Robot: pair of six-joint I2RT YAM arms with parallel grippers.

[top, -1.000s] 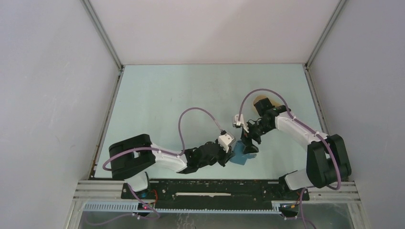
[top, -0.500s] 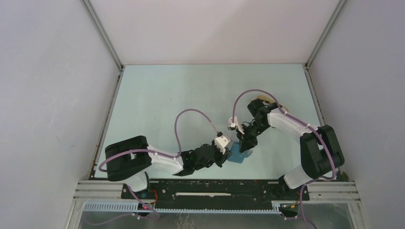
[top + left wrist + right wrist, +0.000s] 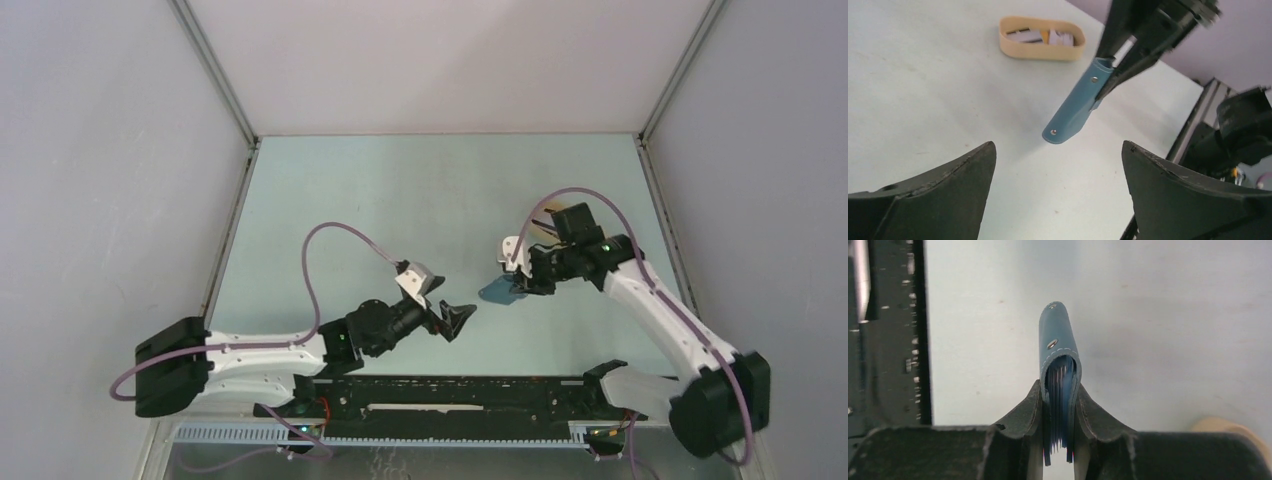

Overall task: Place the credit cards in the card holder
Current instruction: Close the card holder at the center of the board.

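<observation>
The card holder (image 3: 1058, 352), a folded blue wallet with a small snap, is pinched edge-on between the fingers of my right gripper (image 3: 1060, 397) and hangs off the table. From above, the card holder (image 3: 497, 291) sticks out left of the right gripper (image 3: 517, 282). My left gripper (image 3: 458, 314) stands wide open and holds nothing, a little left of and below the card holder (image 3: 1075, 110). In the left wrist view the left gripper (image 3: 1058, 150) frames bare table. The credit cards (image 3: 1028, 35), white and grey, lie in a beige oval tray.
The beige tray (image 3: 1040, 51) sits on the far right of the table, and from above the tray (image 3: 572, 213) is partly covered by the right arm. A black rail (image 3: 450, 392) runs along the near edge. White walls enclose the table.
My left gripper let go of the card holder, opened wide and pulled back to the left. The right gripper shut on the card holder and lifted it up and slightly right.
</observation>
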